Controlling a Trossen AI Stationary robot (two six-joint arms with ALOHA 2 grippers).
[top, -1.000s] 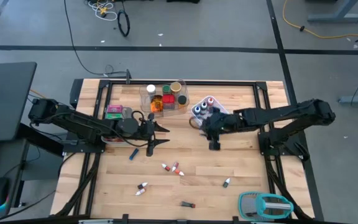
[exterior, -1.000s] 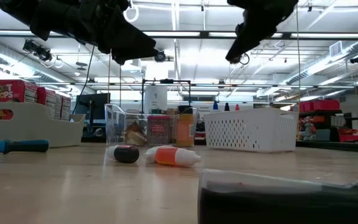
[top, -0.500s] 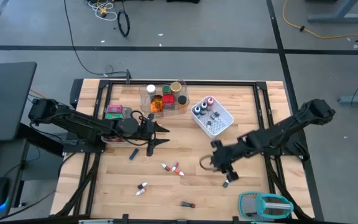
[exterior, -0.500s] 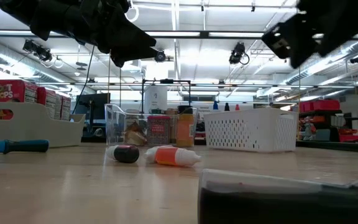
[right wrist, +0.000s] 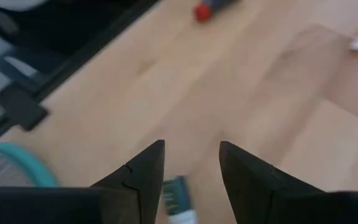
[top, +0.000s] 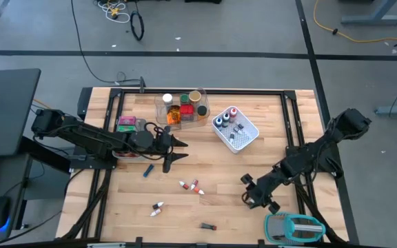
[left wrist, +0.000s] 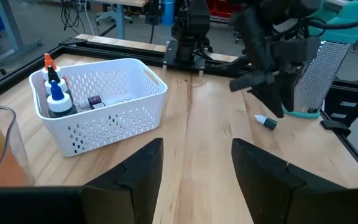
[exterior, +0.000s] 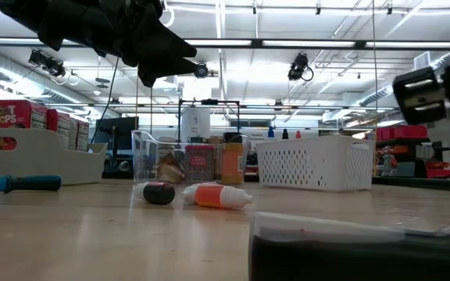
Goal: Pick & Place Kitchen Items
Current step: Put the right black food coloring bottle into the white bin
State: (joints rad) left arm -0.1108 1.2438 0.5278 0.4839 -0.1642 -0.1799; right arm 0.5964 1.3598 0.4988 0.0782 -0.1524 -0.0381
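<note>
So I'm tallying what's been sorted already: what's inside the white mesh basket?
The white mesh basket holds a few small dropper bottles with orange, black and blue tips standing at one end, and a few small vials on its floor. Anything lower behind its wall is hidden.

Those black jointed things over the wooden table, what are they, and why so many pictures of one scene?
They are two robot arms, each ending in a two-finger gripper. One picture looks straight down, one looks level across the tabletop, and one comes from a camera on each wrist. The left gripper waits, open and empty, near the clear tray of jars. The right gripper hangs open and empty over a small vial near the table's front edge. A white mesh basket holds small bottles. More vials lie scattered on the wooden table, and a teal-and-grey gadget lies at the front corner.
</note>
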